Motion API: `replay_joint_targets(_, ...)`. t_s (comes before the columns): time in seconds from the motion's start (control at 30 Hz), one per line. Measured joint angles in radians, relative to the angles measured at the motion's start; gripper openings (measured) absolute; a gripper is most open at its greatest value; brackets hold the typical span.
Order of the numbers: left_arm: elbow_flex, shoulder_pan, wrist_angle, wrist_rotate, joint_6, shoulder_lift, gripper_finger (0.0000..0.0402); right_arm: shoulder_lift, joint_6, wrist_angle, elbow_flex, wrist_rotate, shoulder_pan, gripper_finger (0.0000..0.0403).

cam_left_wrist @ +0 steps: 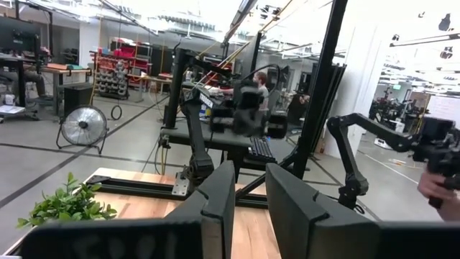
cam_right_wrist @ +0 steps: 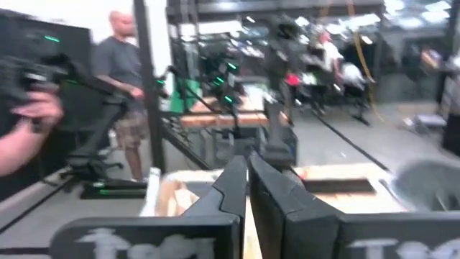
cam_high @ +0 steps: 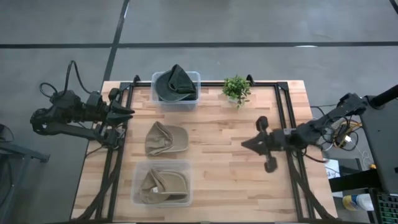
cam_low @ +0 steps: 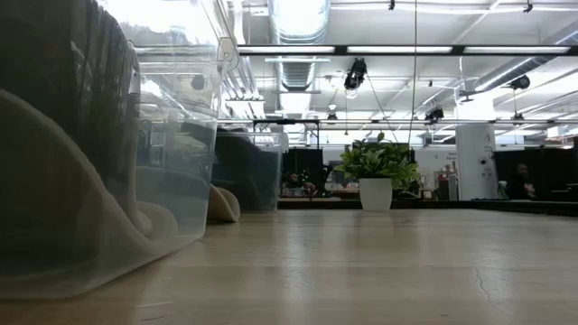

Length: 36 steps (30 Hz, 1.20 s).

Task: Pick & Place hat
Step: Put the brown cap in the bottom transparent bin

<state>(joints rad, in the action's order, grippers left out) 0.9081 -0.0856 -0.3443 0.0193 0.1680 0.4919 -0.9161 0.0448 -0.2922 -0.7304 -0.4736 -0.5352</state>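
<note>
A tan hat [cam_high: 165,138] lies on the wooden table, midway between two clear bins; in the low view the tan hat [cam_low: 222,206] shows just past the near bin. The near bin [cam_high: 163,185] holds a second tan hat. The far bin [cam_high: 177,87] holds a dark hat. My left gripper [cam_high: 129,111] hovers at the table's left edge, narrowly open [cam_left_wrist: 250,208], and holds nothing. My right gripper [cam_high: 244,144] hovers over the table's right half, pointing toward the loose hat, shut [cam_right_wrist: 248,187] and empty.
A small potted plant [cam_high: 236,89] stands at the far edge, right of the far bin, and also shows as the plant [cam_low: 377,171] in the low view. Black frame rails [cam_high: 283,118] run along both table sides. People stand in the room beyond the table.
</note>
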Motion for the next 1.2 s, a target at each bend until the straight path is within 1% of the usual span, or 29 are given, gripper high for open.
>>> replay_joint_targets(0.2,-0.012,0.000,0.000,0.000,0.001,-0.001,0.0073,-0.072,0.154,-0.003,0.075,0.011,0.155,0.0012)
replay_joint_targets(0.33,-0.030,0.000,-0.001,0.000,0.008,0.000,0.0073,-0.156,0.221,-0.003,0.081,0.037,0.231,0.0012)
replay_joint_targets(0.4,-0.040,0.000,0.000,0.000,0.022,-0.001,0.0073,-0.208,0.248,-0.005,0.064,0.048,0.262,0.0012)
replay_joint_targets(0.47,-0.049,0.000,-0.004,0.000,0.028,-0.001,0.0073,-0.270,0.260,-0.007,0.042,0.082,0.289,0.0012)
replay_joint_targets(0.57,-0.058,0.000,-0.003,0.000,0.037,0.000,0.0073,-0.382,0.336,-0.005,-0.005,0.099,0.329,0.0013)
replay_joint_targets(0.67,-0.063,0.000,0.000,0.000,0.048,0.001,0.0073,-0.501,0.353,-0.007,-0.064,0.175,0.378,0.0022)
replay_joint_targets(0.8,-0.064,0.000,0.000,0.000,0.052,0.002,0.0073,-0.637,0.374,-0.002,-0.141,0.313,0.454,0.0061)
replay_joint_targets(0.93,-0.064,0.000,0.000,0.000,0.071,0.002,0.0073,-0.749,0.429,0.001,-0.222,0.418,0.533,0.0123)
replay_joint_targets(1.07,-0.064,0.000,0.000,0.000,0.093,0.003,0.0073,-0.854,0.485,0.032,-0.305,0.485,0.581,0.0182)
replay_joint_targets(1.2,-0.064,0.000,0.000,0.000,0.097,0.003,0.0073,-0.939,0.477,0.149,-0.404,0.508,0.619,0.0220)
